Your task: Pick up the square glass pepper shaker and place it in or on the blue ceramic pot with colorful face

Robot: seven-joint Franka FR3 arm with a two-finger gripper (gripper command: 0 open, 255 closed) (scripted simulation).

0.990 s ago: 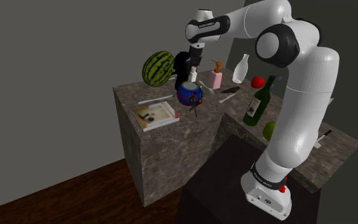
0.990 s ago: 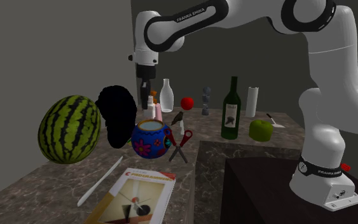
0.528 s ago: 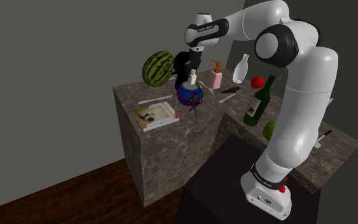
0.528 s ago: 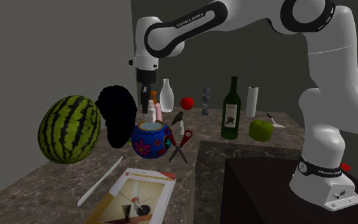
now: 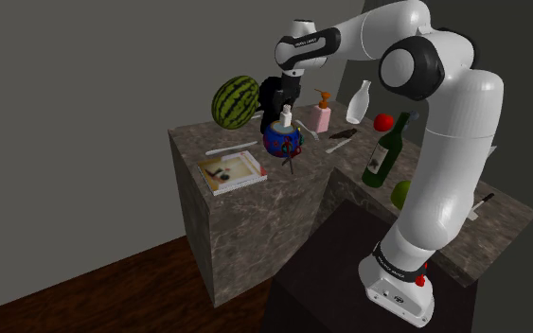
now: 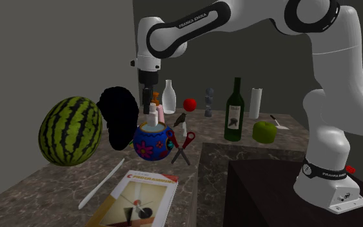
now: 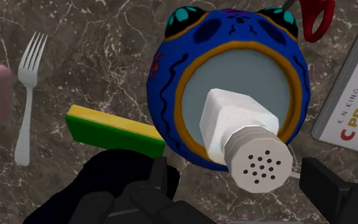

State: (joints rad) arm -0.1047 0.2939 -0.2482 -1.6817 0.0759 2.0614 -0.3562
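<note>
The blue pot (image 7: 171, 83) with a painted face stands on the dark marble counter (image 5: 255, 194). A white square pepper shaker (image 7: 241, 130) with a perforated round cap sits inside its mouth, leaning against the rim. My gripper (image 7: 241, 191) hangs just above the shaker and is open, with its fingers (image 7: 159, 184) apart on either side of the cap and not touching it. In the shoulder view the gripper (image 5: 286, 106) sits over the shaker (image 5: 286, 118) and pot (image 5: 282, 140). From the second exterior view, the gripper (image 6: 148, 103) is right above the shaker (image 6: 153, 117) in the pot (image 6: 151, 142).
Red-handled scissors (image 6: 184, 145), a book (image 6: 138, 200) and a white knife (image 6: 102, 184) lie near the pot. A watermelon (image 6: 70, 131) and a black shape (image 6: 118, 116) stand beside it. A green-yellow sponge (image 7: 110, 130) and a fork (image 7: 28, 95) lie close by. A wine bottle (image 6: 235, 113) stands further off.
The arm lowered the shaker into the pot's mouth. The fingers have since parted and let go of it.
</note>
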